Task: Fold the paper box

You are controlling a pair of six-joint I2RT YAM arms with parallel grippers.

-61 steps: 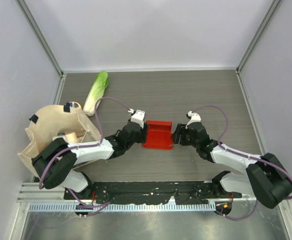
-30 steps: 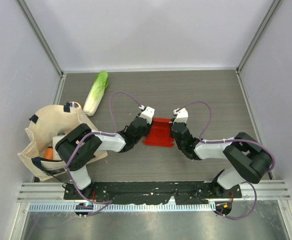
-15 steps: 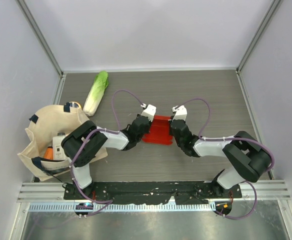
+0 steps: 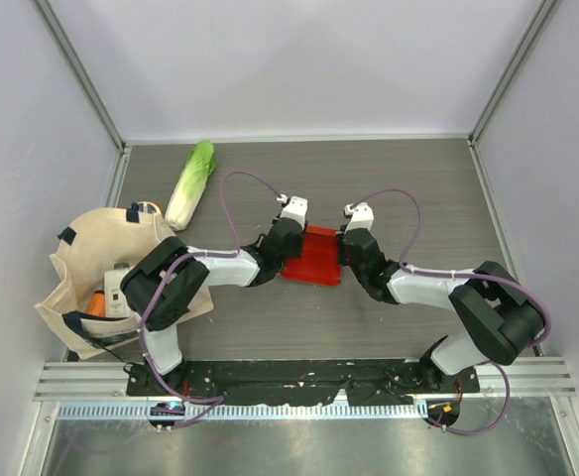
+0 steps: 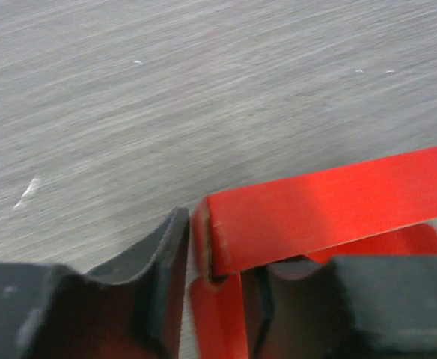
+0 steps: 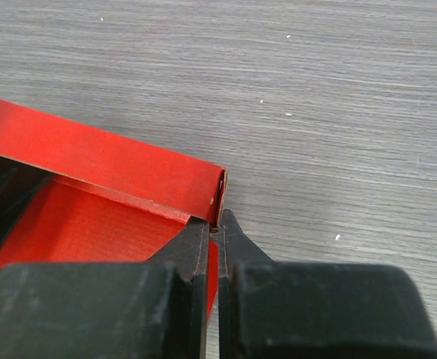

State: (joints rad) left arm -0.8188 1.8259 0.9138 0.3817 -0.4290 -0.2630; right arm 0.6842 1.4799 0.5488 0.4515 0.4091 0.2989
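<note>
The red paper box [image 4: 314,260] lies partly folded at the middle of the grey table [image 4: 418,188], one long wall raised on edge above a flat panel. It is flanked by two robot arms that reach in from the near edge.

The right gripper [image 4: 344,253] meets the box at its right end. In the wrist view its dark fingers [image 6: 185,254] are pressed together on the corner of the raised wall, with only the thin card between them.

The left gripper [image 4: 291,255] sits at the opposite end. Its jaws stand narrowly apart astride the wall's other corner. One finger [image 5: 162,262] is just beside the card with a sliver of table showing between them, and the other is behind the wall. The left gripper is not clamping the card.

Purple cables loop up from both wrists above the box.

Well to the left, a beige bag [image 4: 101,263] slumps open by the left arm's base, something orange showing inside. A green-and-white cabbage [image 4: 190,183] lies just beyond it, near the table's far left corner. Pale walls enclose the table on three sides.
</note>
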